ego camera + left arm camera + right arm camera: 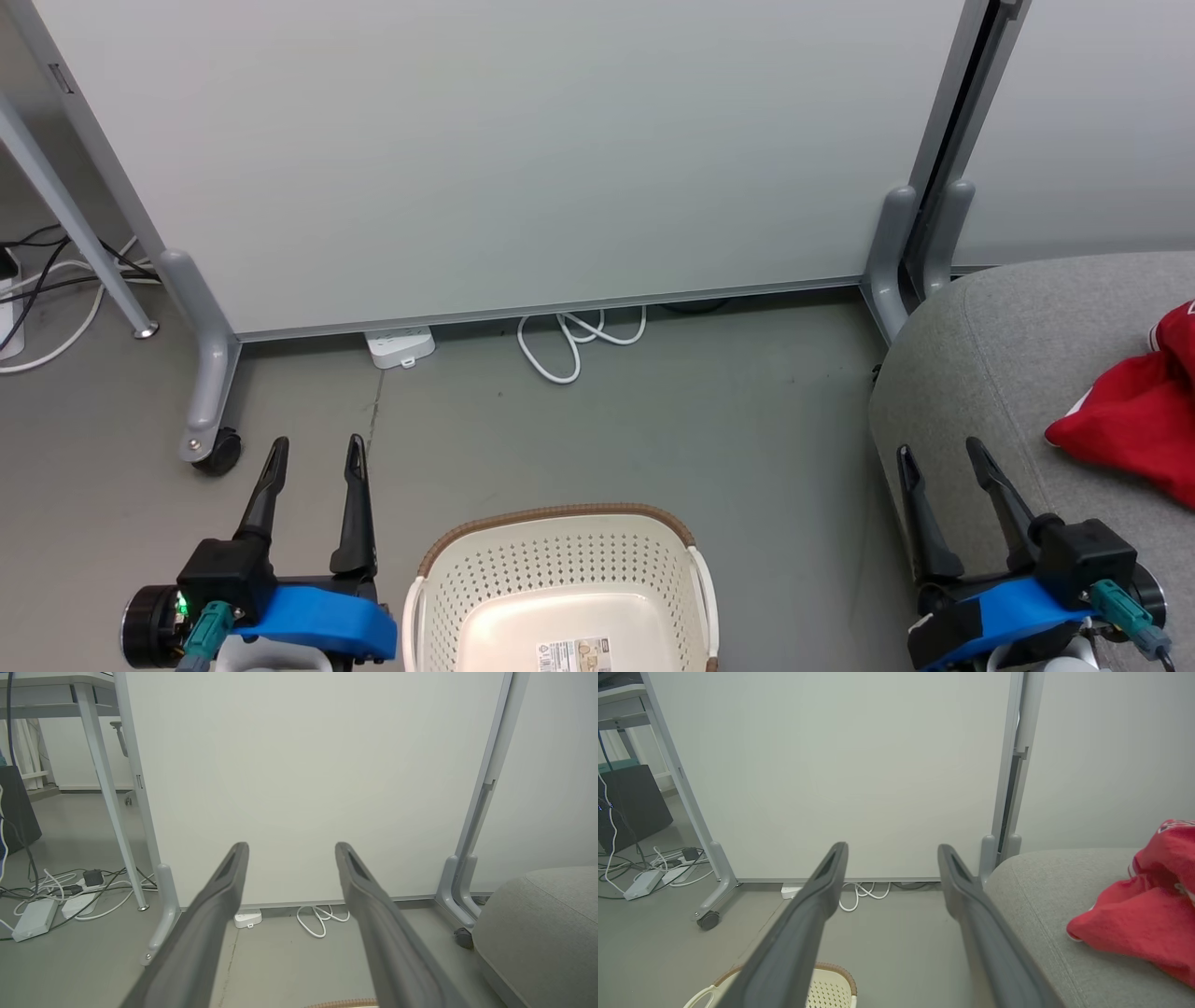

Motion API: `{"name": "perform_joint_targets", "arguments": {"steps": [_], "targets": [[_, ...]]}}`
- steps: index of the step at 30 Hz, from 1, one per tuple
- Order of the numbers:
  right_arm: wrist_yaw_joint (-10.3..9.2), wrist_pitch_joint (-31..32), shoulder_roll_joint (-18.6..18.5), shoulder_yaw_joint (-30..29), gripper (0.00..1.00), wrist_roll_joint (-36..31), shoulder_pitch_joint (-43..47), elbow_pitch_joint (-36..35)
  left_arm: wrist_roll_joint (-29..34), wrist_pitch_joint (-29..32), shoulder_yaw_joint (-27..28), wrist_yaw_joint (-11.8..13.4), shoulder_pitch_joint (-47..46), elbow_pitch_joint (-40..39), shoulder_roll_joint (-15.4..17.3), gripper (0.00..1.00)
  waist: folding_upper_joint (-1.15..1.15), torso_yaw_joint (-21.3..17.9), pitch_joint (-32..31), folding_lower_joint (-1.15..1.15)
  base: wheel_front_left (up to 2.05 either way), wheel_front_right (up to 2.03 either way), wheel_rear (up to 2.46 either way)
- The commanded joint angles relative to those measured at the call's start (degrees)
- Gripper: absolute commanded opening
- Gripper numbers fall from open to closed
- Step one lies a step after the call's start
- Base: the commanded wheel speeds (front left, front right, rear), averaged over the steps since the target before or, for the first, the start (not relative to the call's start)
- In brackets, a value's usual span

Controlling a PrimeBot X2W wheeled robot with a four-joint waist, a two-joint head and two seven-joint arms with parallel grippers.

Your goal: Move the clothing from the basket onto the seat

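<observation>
Red clothing (1134, 425) lies bunched on the grey seat (980, 373); both grippers (313, 448) (938, 453) gape, holding nothing.

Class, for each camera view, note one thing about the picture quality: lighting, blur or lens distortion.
Head view: flat, even light, faint shadows, basket sharp. Left wrist view: left gripper looms soft near the lens; panel frame leans, wide-angle. Right wrist view: right gripper likewise; clothing cropped at the edge.
</observation>
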Motion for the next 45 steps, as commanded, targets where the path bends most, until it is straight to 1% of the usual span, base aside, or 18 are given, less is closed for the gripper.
{"name": "perform_joint_targets", "arguments": {"steps": [1, 8, 9, 13, 28, 45], "targets": [[0.01, -0.19, 0.27, -0.02, 1.00, 0.10, 0.96, 0.13, 0.25, -0.16, 0.34, -0.28, 0.42, 0.21, -0.09, 1.00, 0.00, -0.04, -0.07, 0.01, 0.00, 0.00, 0.00], [0.01, -0.19, 0.39, 0.12, 1.00, 0.08, 0.65, 0.34, -0.13, -0.16, -0.13, -0.41, 0.38, 0.68, -0.13, 1.00, 0.00, -0.16, -0.19, 0.01, 0.00, 0.00, 0.00], [0.00, 0.01, 0.19, 0.15, 0.00, 0.04, 0.02, 0.32, -0.07, 0.02, -0.15, -0.17, 0.05, 0.68, -0.07, 0.00, 0.00, -0.15, -0.21, 0.01, 0.00, 0.00, 0.00], [0.00, 0.57, 0.24, 0.09, 0.00, 0.60, 0.51, 2.28, -0.74, 0.61, 0.00, -0.17, 1.24, 2.73, -0.15, 0.00, 0.00, -0.17, -0.21, 0.01, 0.00, 0.00, 0.00], [0.00, 4.82, 0.32, -1.13, 0.00, 17.63, -0.09, 1.39, -17.59, 4.85, 1.43, -0.37, 0.30, 2.01, -0.14, 0.00, 0.00, -0.55, -0.03, 0.01, 0.00, 0.00, 0.00], [0.00, 8.67, 0.40, -2.14, 0.00, 33.64, -0.66, 0.49, -33.45, 8.66, 2.69, -0.60, -0.47, 1.21, -0.12, 0.00, 0.00, -0.98, 0.17, 0.01, 0.00, 0.00, 0.00]]}}
